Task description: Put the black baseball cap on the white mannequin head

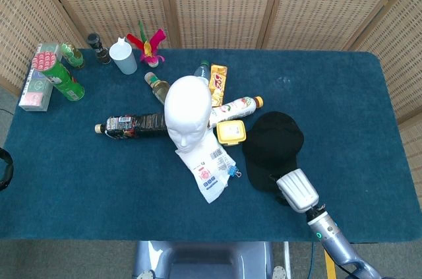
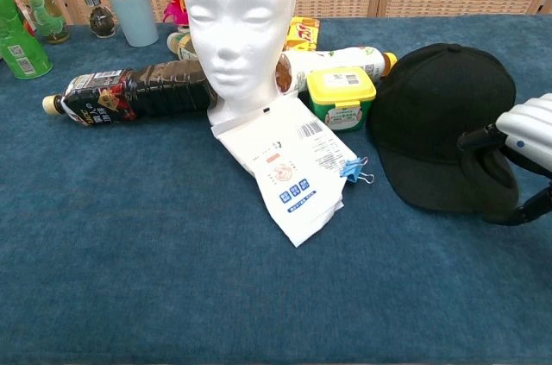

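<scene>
I am at the reaching step. My right hand [image 2: 517, 158] is at the brim of the black baseball cap [image 2: 444, 119], fingers apart, holding nothing. The cap lies on the desk [image 1: 343, 81], right of the white mannequin head [image 1: 188, 111]. Next I must pinch the brim firmly.

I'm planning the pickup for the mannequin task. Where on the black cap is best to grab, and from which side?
Probably the brim of the black cap: it lies flat, pointing toward the robot, clear of the yellow tub. Come from the near right, where the right robot hand already is.
</scene>
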